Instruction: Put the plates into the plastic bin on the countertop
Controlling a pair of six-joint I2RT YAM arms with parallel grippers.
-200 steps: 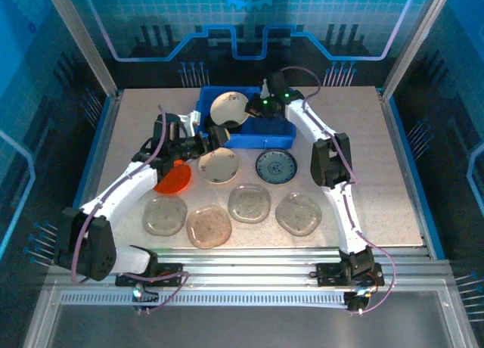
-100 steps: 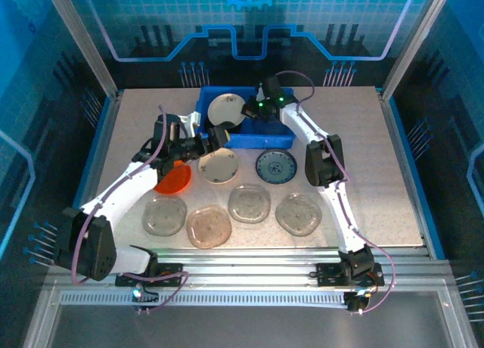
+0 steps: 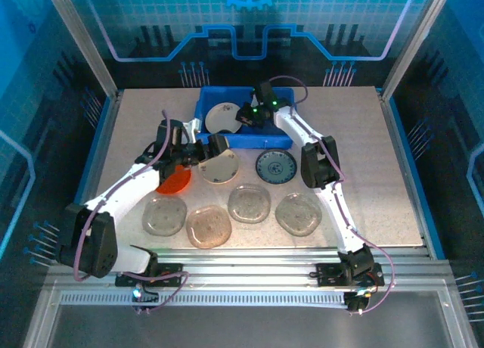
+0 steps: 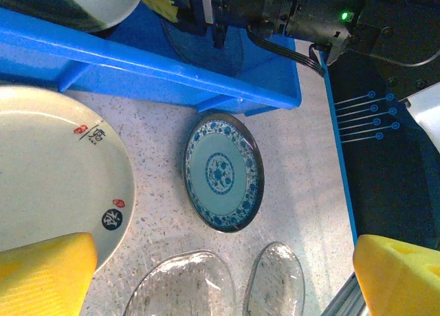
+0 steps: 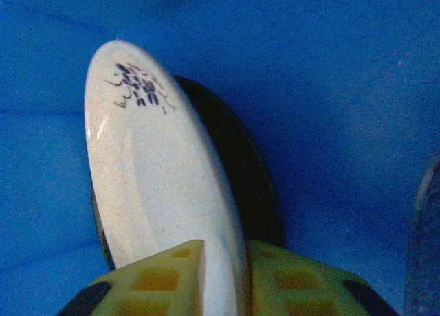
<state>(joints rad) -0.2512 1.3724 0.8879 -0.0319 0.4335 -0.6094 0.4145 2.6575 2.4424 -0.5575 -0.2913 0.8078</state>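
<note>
The right end effector [image 3: 243,116] sat inside the plastic bin [image 3: 249,141]. Its yellow fingers [image 5: 165,271] were opening around the lower rim of a cream plate [image 5: 161,165] (the one with a small cluster of dark marks near its far edge). One pad lay to each side, and a gap showed between the left pad and the rim. That plate stood tilted up on edge with a black plate [image 5: 258,206] right behind it; whether the two touched could not be told. From above, both plates sat in the left half of the bin, with the end effector just to their right.

The left end effector [image 3: 214,147] hung wide open, holding nothing, above the tabletop [image 3: 363,159] just in front of the bin's near wall. Beneath one of its fingers lay a second cream plate [image 4: 48,172] with red and black marks, flat on the tabletop and near that wall. To its right, apart from it, the blue-patterned plate [image 4: 223,173] also lay flat. An orange-red plate [image 3: 172,180] lay to the left of the second cream plate, partly under the left arm. Nearest the arm bases, four glass plates [image 3: 249,203] lay in a loose row, well clear of both end effectors.
</note>
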